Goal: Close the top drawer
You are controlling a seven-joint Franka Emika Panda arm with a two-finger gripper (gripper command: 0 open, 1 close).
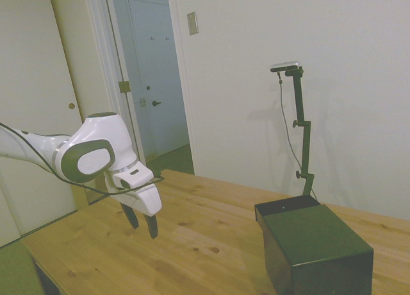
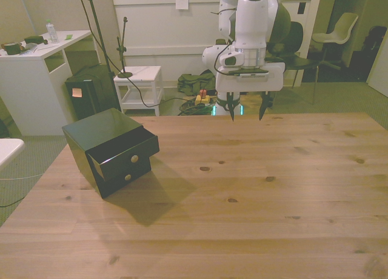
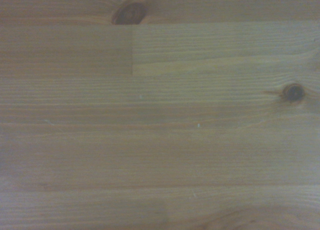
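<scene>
A small glossy black cabinet [image 2: 100, 133] stands on the wooden table [image 2: 254, 194] at the front view's left. Its top drawer [image 2: 124, 154] is pulled partly out, with a pale round knob on its front. The side view shows the drawer's rim [image 1: 286, 207] sticking out past the cabinet body [image 1: 317, 247]. My gripper [image 2: 247, 114] hangs open and holds nothing, just above the table near its far edge and well off to the front view's right of the cabinet. It also shows in the side view [image 1: 142, 223]. The wrist view holds only bare table boards [image 3: 160, 140].
A lower drawer [image 2: 124, 178] with its own knob sits shut under the top one. Beyond the table are a white desk [image 2: 36, 67], a small white side table [image 2: 138, 79] and chairs [image 2: 339, 30].
</scene>
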